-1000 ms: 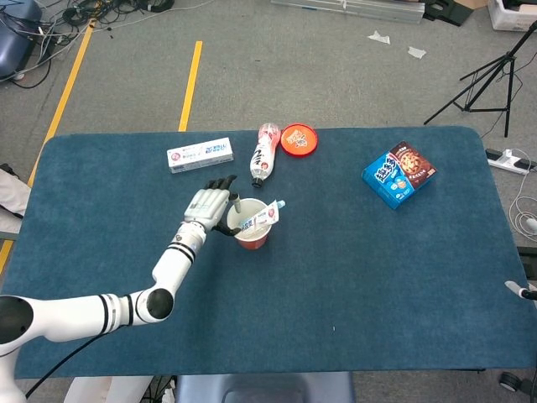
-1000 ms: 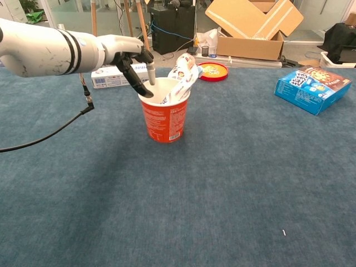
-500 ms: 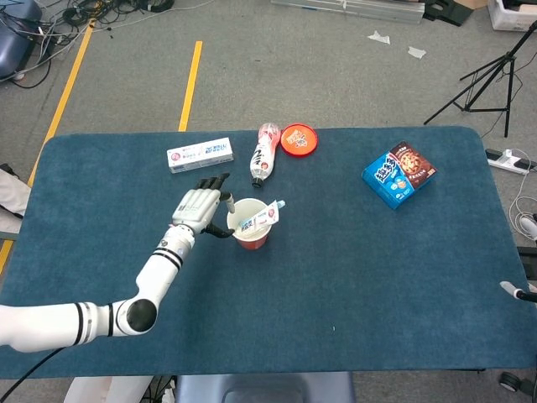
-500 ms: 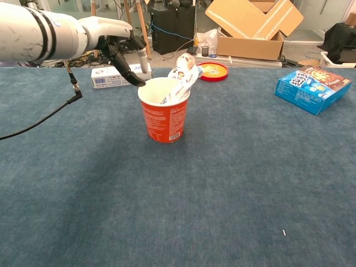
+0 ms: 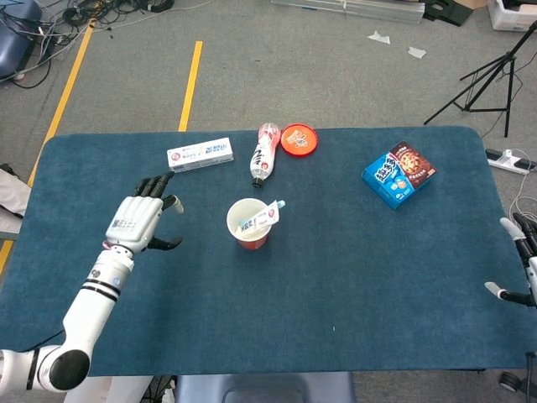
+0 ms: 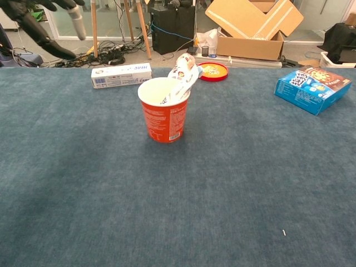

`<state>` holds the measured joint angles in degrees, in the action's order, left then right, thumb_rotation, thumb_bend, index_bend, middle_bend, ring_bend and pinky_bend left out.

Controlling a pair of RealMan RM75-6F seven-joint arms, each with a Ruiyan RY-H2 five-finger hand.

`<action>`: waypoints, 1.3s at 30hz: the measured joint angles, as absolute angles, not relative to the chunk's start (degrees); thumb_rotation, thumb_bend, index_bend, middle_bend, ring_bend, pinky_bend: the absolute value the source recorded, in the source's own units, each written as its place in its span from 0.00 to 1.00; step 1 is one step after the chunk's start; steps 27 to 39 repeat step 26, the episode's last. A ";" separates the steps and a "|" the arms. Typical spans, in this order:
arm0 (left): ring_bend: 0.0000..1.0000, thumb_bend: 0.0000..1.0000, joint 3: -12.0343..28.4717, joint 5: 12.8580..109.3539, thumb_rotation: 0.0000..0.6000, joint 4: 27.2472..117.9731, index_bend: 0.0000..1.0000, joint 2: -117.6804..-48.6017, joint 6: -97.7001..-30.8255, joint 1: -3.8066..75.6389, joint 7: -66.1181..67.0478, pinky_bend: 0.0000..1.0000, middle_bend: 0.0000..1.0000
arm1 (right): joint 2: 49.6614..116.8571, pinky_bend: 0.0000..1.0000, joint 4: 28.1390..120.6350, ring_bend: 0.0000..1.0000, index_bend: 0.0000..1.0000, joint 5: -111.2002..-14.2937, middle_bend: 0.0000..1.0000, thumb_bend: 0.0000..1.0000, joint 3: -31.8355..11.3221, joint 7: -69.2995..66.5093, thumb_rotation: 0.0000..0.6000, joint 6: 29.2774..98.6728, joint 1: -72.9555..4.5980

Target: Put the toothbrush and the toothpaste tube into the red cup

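The red cup [image 5: 251,225] stands upright near the table's middle, and the chest view shows its red wall [image 6: 163,118]. A white toothpaste tube [image 5: 258,221] leans inside it, with its upper end over the right rim [image 6: 181,79]. I cannot make out the toothbrush in either view. My left hand [image 5: 138,221] hovers well left of the cup, open with fingers spread and holding nothing; the chest view shows it at the top left corner [image 6: 41,19]. My right hand [image 5: 522,254] shows only partly at the table's right edge, fingers apart and empty.
A white toothpaste box [image 5: 200,155] lies behind the cup to the left. A bottle [image 5: 265,154] lies on its side next to a red lid [image 5: 299,138]. A blue cookie box [image 5: 398,175] sits at the back right.
My left hand has pulled away from the cup's rim, moving left and towards the table's front. The right hand has come further into view at the right edge.
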<state>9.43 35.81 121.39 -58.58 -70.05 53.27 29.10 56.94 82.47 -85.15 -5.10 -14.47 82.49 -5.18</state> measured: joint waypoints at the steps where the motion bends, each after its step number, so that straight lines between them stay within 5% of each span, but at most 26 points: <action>1: 0.00 0.18 8.56 37.64 1.00 121.98 0.37 -57.91 -70.90 52.20 29.38 0.00 0.00 | 56.86 0.30 82.96 0.00 0.00 -85.14 0.00 0.00 -5.10 -13.84 1.00 82.50 -5.20; 18: 0.00 0.18 -8.89 75.65 1.00 117.07 0.34 -54.18 -92.68 23.61 26.99 0.00 0.00 | 56.54 0.30 90.68 0.00 0.00 -85.08 0.00 0.00 -4.86 -3.32 1.00 81.78 -6.19; 26: 0.00 0.18 -10.41 80.69 1.00 108.91 0.34 -58.14 -97.37 14.60 20.99 0.00 0.00 | 56.37 0.30 93.34 0.00 0.00 -85.54 0.00 0.00 -4.75 -1.47 1.00 81.52 -6.73; 39: 0.00 0.18 -10.41 80.69 1.00 108.91 0.34 -58.14 -97.37 14.60 20.99 0.00 0.00 | 56.37 0.30 93.34 0.00 0.00 -85.54 0.00 0.00 -4.75 -1.47 1.00 81.52 -6.73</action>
